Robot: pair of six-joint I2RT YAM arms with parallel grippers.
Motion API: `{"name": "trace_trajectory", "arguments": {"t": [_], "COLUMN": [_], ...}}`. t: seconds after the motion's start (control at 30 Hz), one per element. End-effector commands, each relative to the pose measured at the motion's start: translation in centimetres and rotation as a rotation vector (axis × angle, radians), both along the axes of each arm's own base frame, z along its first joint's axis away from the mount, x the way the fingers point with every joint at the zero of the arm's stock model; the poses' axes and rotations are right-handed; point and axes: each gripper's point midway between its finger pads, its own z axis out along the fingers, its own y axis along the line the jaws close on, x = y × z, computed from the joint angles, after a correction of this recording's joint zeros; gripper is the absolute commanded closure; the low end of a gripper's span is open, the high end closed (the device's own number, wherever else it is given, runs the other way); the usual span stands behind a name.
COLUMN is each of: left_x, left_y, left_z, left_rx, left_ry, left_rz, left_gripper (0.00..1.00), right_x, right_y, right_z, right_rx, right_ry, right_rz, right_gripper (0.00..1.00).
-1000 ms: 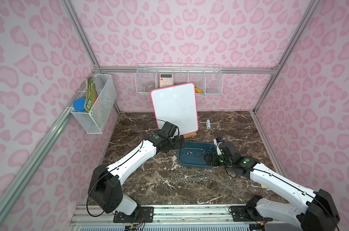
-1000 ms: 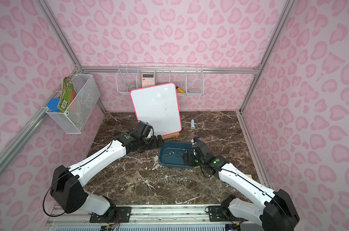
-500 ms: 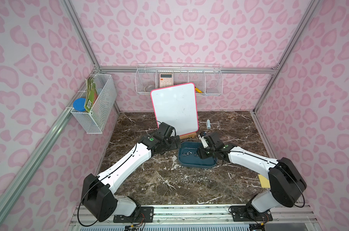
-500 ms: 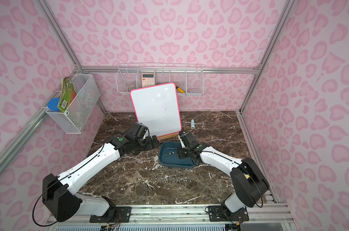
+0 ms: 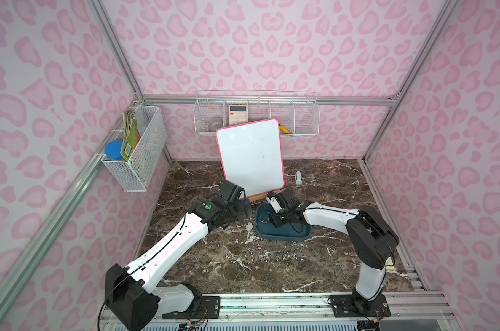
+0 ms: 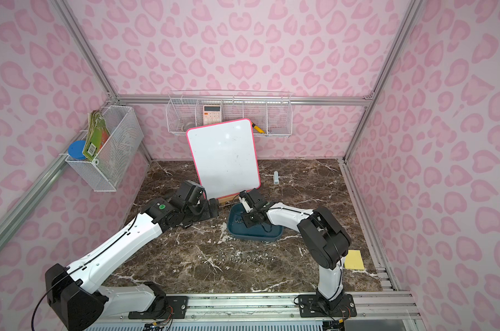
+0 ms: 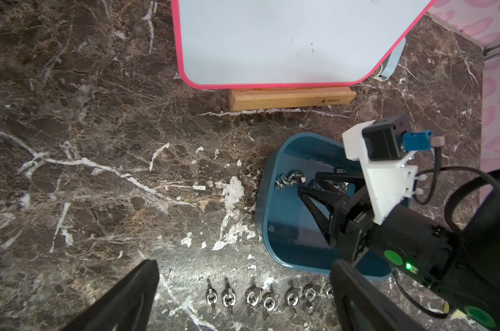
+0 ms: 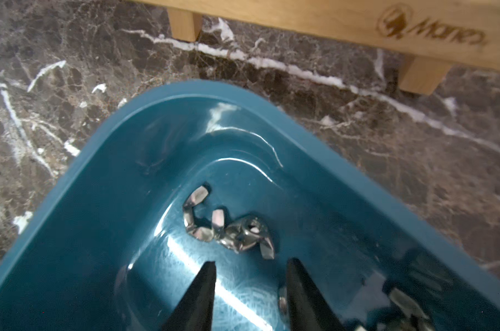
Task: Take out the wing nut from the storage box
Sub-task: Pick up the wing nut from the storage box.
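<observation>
In the storage box some wing nuts lie near its far left corner. Before the box a row of nuts lies on the table. Just behind the box the whiteboard stands on a wooden stand.

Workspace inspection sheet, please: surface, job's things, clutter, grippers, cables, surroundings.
Surface: dark marble tabletop, white chips.
Job's things: storage box holds wing nuts; row of nuts on the tabletop.
Clutter: whiteboard on wooden stand; yellow pad.
Grippers: left gripper jaws wide, empty, beside the box; right gripper in the box, jaws apart, nothing between.
Cables: black cable at right wrist.
Surroundings: pink walls, wire baskets, calculator.
</observation>
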Motion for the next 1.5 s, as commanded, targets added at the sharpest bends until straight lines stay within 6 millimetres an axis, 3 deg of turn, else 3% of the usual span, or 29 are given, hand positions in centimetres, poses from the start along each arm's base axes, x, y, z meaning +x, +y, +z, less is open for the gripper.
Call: {"name": "trace_trajectory", "arguments": {"t": [0.0, 0.37, 0.63, 0.77, 1.0, 1.23, 1.47], "left_x": [-0.4, -0.8, -1.0, -1.1, -1.4, -1.2, -0.2], "left_y": [1.0, 1.5, 1.7, 1.7, 1.7, 1.0, -1.3], "left_z": [-0.1, 0.0, 0.0, -0.1, -0.1, -0.2, -0.5], "left_rx": [0.025, 0.038, 0.034, 0.031, 0.025, -0.006, -0.071], "left_ry": [0.004, 0.003, 0.006, 0.007, 0.008, 0.014, 0.030], "left_rz": [0.023, 0.026, 0.030, 0.029, 0.030, 0.013, -0.035], "left_gripper": [0.01, 0.01, 0.02, 0.02, 0.02, 0.03, 0.09], "right_x": [0.7, 1.3, 1.6, 1.8, 1.8, 1.5, 0.6], "right_y": [0.4, 0.9, 1.3, 1.7, 2.0, 1.9, 0.8], "right_z": [0.1, -1.5, -1.6, -1.4, -1.3, 0.3, 3.0], "right_rx": [-0.009, -0.026, -0.016, -0.005, 0.013, 0.047, 0.093], "right_ry": [-0.025, 0.000, -0.001, -0.007, 0.002, -0.008, -0.026], "right_rz": [0.008, 0.013, 0.012, 0.015, 0.018, 0.003, -0.036], "right_gripper": [0.59, 0.61, 0.62, 0.67, 0.90, 1.00, 1.00]}}
